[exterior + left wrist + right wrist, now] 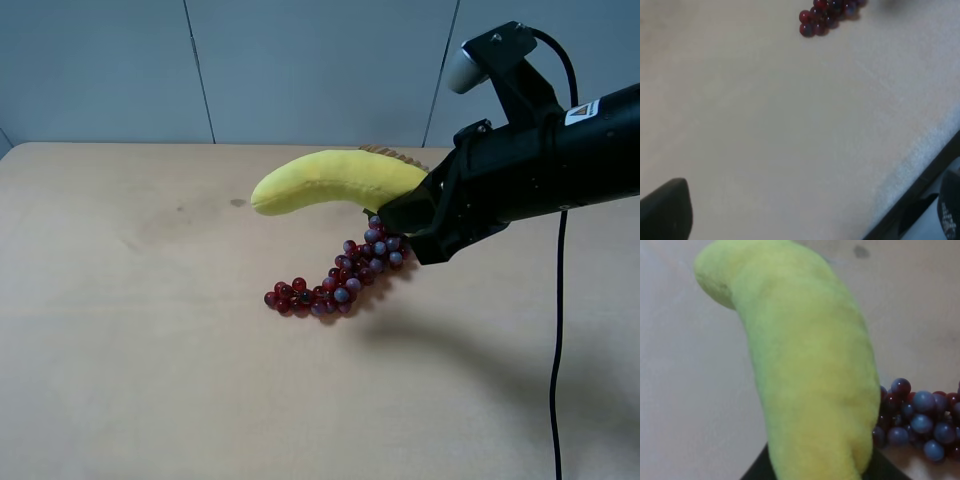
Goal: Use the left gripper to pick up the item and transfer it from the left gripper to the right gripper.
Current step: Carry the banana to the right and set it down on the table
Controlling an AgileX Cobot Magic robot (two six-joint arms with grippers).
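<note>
The right gripper (402, 214) is coming in from the right edge of the table (130, 360) and is pinching the banana (325, 180) by 1 end, its jaws pressed into the yellow plush. The banana is hanging in the air, clear of the tabletop, over the middle and nearer the far edge than the near one. Its blunt free tip is pointing toward the left edge, and its gripped end is sitting hidden inside the claw.

The grapes (340, 280) are lying on the table under that gripped end, trailing toward the near left corner. A sliver of the ribbed tan roll (390, 152) is peeking out behind the banana, close to the far edge.

The left gripper (665, 210) is showing only in its own wrist view, as 2 dark blurred fingers, one at each lower corner. That claw is spread. It is hovering over bare tabletop near an edge, well apart from the grapes.
</note>
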